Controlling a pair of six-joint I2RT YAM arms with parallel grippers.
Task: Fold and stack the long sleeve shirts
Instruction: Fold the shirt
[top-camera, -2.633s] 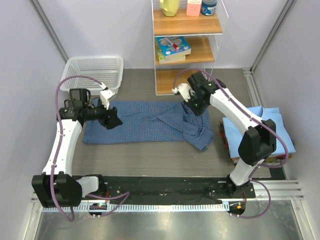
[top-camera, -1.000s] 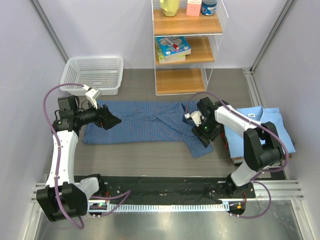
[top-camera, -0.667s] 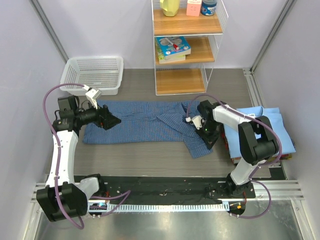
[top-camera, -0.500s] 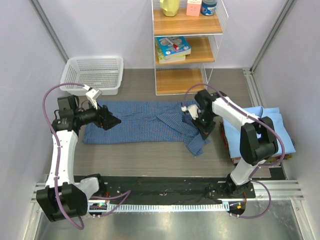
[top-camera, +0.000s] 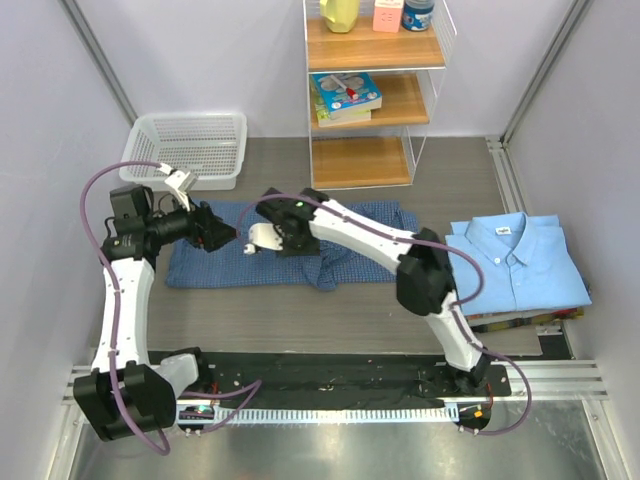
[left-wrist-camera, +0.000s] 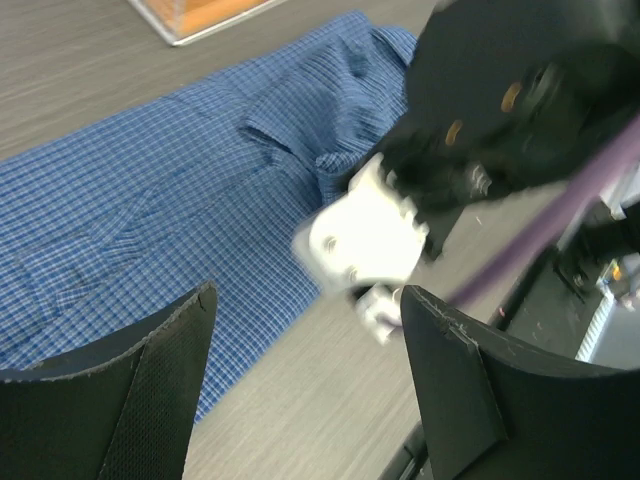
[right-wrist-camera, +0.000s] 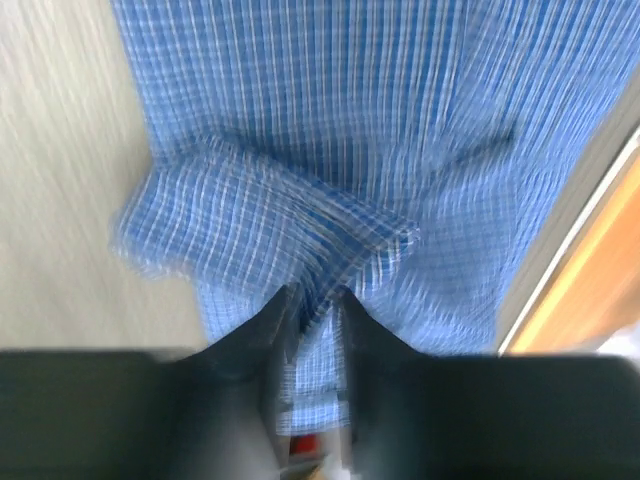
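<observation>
Along the near edge, the two arm bases sit on a black rail (top-camera: 320, 372), and no cloth lies there. The danger begins a little farther in.

The right end effector (right-wrist-camera: 312, 300) is opening to let go of a raised fold of the dark blue checked shirt (top-camera: 350, 232), which lies spread lengthwise on the middle of the tabletop (top-camera: 300, 305). Only a thin ridge of cloth is between its fingers (the wrist picture is blurred, so I cannot say how deep it sits). I judge that it could slip out in a quick pull, and then the fold would fall crooked.

The right arm is also stretched far across to the left side, and its wrist is near the left end effector (left-wrist-camera: 305, 300). That one is released, with its fingers wide apart and nothing between them, above the left part of the same shirt. If either arm moves without care, they may hit each other. A long drag could also bunch the cloth or pull the whole shirt out of line.

Well apart on the right, the light blue shirt (top-camera: 515, 262) lies already folded with the collar up, on something flat whose coloured edges show beneath it. I cannot tell what that is. A swing back by the right arm could disturb it.

The tabletop is grey-brown with a wood grain. At its far left stands a white mesh basket (top-camera: 185, 148), and at the far middle a wooden shelf unit (top-camera: 375, 160) with books (top-camera: 346, 96) on one board. Pale lilac walls (top-camera: 200, 55) with metal posts close the space.
</observation>
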